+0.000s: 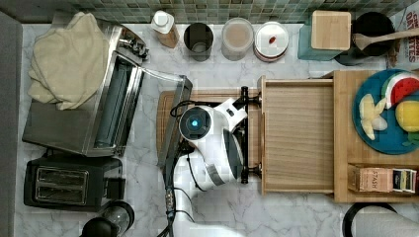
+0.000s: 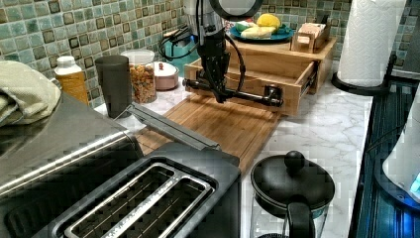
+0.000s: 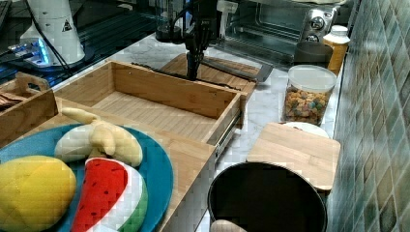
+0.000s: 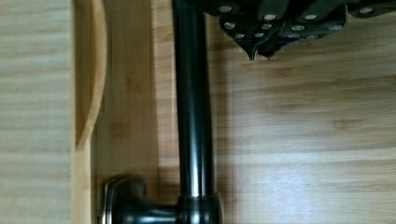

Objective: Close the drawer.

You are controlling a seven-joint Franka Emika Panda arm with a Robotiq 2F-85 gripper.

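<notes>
The drawer (image 1: 299,138) is a wide, shallow light-wood tray standing pulled out from under the stand top toward the top view's left, and nothing lies in it (image 3: 154,113). Its black bar handle (image 4: 192,116) runs along the front panel (image 2: 257,84). My gripper (image 4: 259,55) hangs just off the handle on the cutting-board side, a small gap away from the bar. Its fingertips are pressed together with nothing between them. From the left view the gripper (image 2: 221,96) points down at about the bar's middle. My arm (image 1: 217,143) covers part of the handle from above.
A bamboo cutting board (image 2: 223,126) lies under the gripper. The toaster oven's open door (image 1: 174,123) reaches over its far edge. The stand top carries a blue plate (image 1: 363,136) of toy fruit. Jars (image 1: 237,37) line the tiled wall. A French press (image 2: 292,183) stands near the counter's front.
</notes>
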